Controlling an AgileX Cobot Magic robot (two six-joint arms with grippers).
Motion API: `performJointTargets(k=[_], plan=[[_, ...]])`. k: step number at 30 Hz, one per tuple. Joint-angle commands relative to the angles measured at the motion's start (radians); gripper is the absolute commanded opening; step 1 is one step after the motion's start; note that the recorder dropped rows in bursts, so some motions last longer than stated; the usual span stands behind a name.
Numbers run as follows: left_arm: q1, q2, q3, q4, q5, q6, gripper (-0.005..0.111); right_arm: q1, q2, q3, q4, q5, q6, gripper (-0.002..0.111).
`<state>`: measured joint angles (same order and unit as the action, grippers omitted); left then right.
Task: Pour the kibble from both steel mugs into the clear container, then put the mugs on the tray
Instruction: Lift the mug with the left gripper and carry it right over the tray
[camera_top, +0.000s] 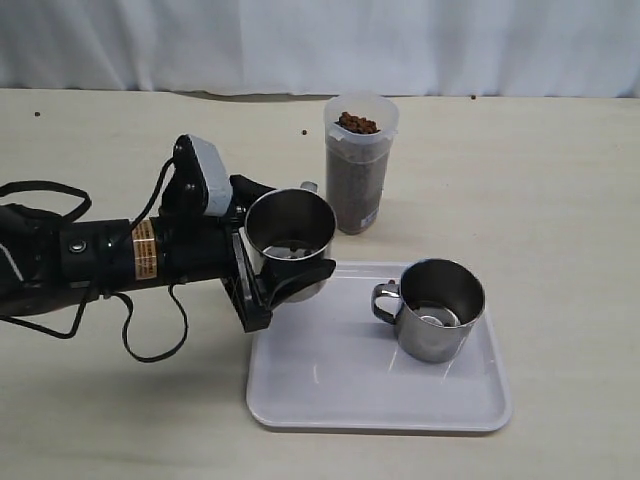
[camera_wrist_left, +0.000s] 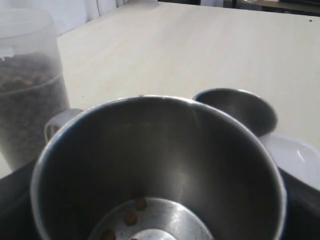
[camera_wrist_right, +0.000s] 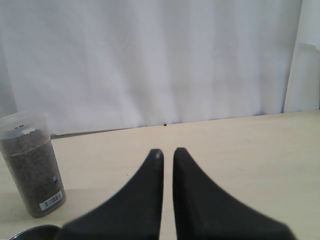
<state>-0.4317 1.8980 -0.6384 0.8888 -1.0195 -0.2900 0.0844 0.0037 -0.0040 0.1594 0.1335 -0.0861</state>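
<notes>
While left claw (camera_top: 283, 250) clasps mug (camera_top: 300, 215), tray (camera_top: 350, 390) corner hidden.

Kibble (camera_top: 357, 123) fills the clear container (camera_top: 357, 185); one steel mug (camera_top: 437, 312) stands on tray (camera_top: 340, 392).

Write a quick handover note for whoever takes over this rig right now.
Left gripper closed on a shiny steel mug, upright over the white rectangular tray's back left corner; whether it touches the tray is unclear. A few brown kibble pellets lie inside.
Right gripper shut, empty.
Other steel mug stands on the tray, apparently empty.
Tall clear plastic container behind the tray, full of kibble.
Done: pouring, one mug placed.
Left: set this mug down, release.
</notes>
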Motion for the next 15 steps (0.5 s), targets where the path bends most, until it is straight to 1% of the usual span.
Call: performJointTargets(k=[1, 3, 7, 12, 15], plan=[[-0.005, 0.074, -0.015, -0.018, -0.031, 0.013, 0.000, -0.001, -0.004, 0.004, 0.008, -0.012, -0.004, 0.005], [-0.007, 0.113, -0.045, 0.000, -0.056, 0.016, 0.000, -0.001, -0.004, 0.004, 0.008, -0.012, -0.004, 0.005], [-0.030, 0.167, -0.108, 0.016, -0.054, 0.016, 0.000, -0.001, -0.004, 0.004, 0.008, -0.012, -0.004, 0.005], [-0.058, 0.203, -0.163, 0.016, 0.024, 0.016, 0.000, -0.001, -0.004, 0.004, 0.008, -0.012, -0.004, 0.005], [-0.070, 0.230, -0.178, 0.013, 0.034, 0.013, 0.000, -0.001, -0.004, 0.004, 0.008, -0.012, -0.004, 0.005]])
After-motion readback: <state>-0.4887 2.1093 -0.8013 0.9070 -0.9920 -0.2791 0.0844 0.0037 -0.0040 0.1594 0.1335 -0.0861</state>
